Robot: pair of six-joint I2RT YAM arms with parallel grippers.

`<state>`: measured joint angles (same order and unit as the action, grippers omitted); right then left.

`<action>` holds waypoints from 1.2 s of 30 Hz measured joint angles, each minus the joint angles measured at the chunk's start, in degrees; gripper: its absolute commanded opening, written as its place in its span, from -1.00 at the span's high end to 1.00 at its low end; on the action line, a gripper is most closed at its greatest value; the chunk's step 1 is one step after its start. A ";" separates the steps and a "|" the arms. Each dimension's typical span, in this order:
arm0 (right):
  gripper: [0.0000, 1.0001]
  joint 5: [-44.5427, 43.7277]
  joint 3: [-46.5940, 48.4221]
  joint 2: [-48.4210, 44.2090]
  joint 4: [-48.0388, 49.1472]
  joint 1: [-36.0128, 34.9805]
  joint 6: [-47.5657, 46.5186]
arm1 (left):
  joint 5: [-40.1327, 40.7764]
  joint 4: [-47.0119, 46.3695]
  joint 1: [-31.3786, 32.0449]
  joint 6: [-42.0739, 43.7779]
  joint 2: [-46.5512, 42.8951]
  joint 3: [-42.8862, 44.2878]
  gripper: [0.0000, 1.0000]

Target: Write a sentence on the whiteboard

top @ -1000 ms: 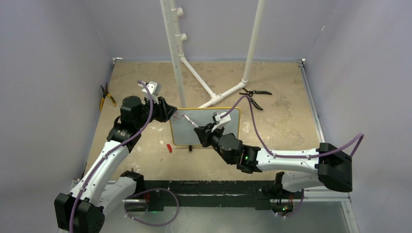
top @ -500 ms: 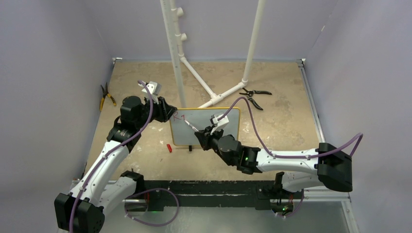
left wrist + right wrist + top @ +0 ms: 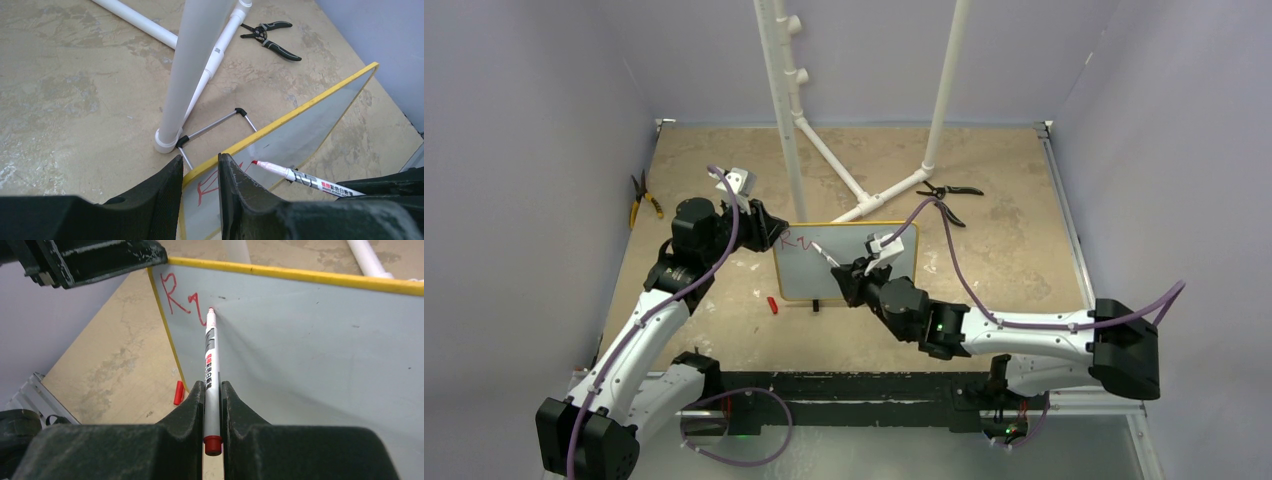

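Note:
The whiteboard [image 3: 869, 278] stands upright mid-table on its black feet, its yellow frame showing in the left wrist view [image 3: 300, 107] and the right wrist view [image 3: 300, 275]. The sentence [image 3: 182, 302] is a red "R" and one further stroke at the board's top left; it also shows in the top view [image 3: 796, 240]. My left gripper [image 3: 200, 172] is shut on the board's top left corner. My right gripper [image 3: 212, 390] is shut on a white marker [image 3: 210, 365], whose red tip touches the board just right of the "R". In the top view the marker [image 3: 826, 255] crosses the board's left half.
A red marker cap [image 3: 772, 305] lies on the table left of the board. A white PVC pipe frame [image 3: 784, 120] stands right behind the board. Black pliers [image 3: 949, 195] lie at back right, yellow-handled pliers [image 3: 642, 200] at far left. Walls close three sides.
The marker tip has drawn a stroke after the "R", dipping down and coming back up to the right. The right arm's elbow has shifted right. The left arm has not moved.

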<state>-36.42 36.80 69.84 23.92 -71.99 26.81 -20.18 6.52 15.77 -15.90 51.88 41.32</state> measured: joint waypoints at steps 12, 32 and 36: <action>1.00 0.22 0.48 -0.57 2.32 0.04 -3.87 | 0.00 0.00 0.00 0.00 0.00 0.00 0.41; 1.00 0.68 2.99 3.69 4.76 0.07 -5.25 | -0.02 -0.04 0.00 -0.02 0.09 0.00 0.41; 1.00 -0.11 3.74 4.31 4.02 0.11 -4.46 | 0.00 -0.07 0.00 0.00 0.11 0.00 0.41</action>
<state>-36.53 40.53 74.15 27.94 -71.88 22.35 -20.18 6.46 15.77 -15.90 51.99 41.32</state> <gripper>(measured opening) 0.132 0.297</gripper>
